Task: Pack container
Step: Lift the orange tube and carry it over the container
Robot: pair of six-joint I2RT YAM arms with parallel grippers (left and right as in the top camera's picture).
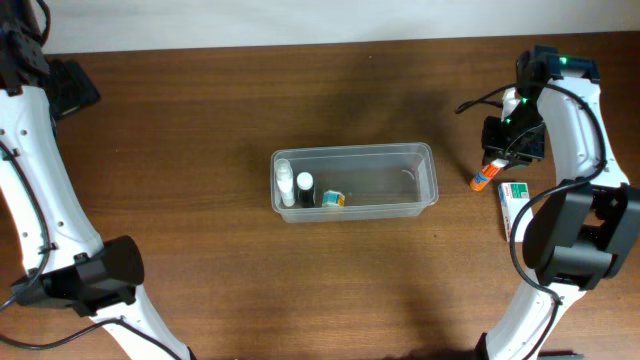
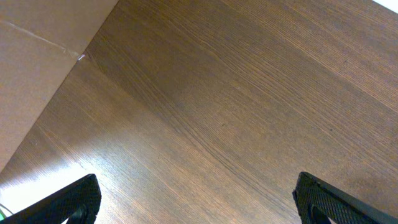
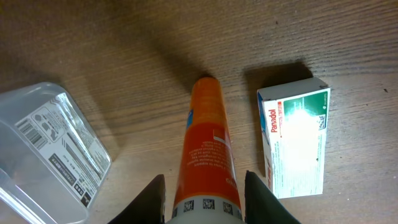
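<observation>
Step in hand, by judgement: pickup of the next item for packing. Right gripper (image 3: 202,199) down at the table's right side, jaws narrowed around an orange tube (image 3: 205,149) standing upright on the wood; inner faces of both fingers (image 3: 155,199) right at the tube's sides, though firm contact cannot be told from the wrist view. Tube not lifted.

Next move, by judgement: secure pinch on the tube, lift clear of the table, carry leftward over the container's rim, release into the free right half. Care called for near the medicine box lying just beside the tube.

Left gripper (image 2: 196,202): jaws wide apart, nothing between them, over bare wood at the far left, well apart from everything.

Count:
- Container (image 1: 425,190), clear plastic tub: one. Centre of table, long side running left to right, lid absent.
- Small bottles inside, at the left end: two, one white (image 1: 285,183) and one dark with a white cap, side by side.
- Small pale packet (image 1: 333,199) inside, beside the bottles: one; kind not legible.
- Orange tube: one, outside, just right of the container.
- Medicine box (image 3: 295,140), white and green: one, outside, right of the tube.
- Arms: two.
</observation>
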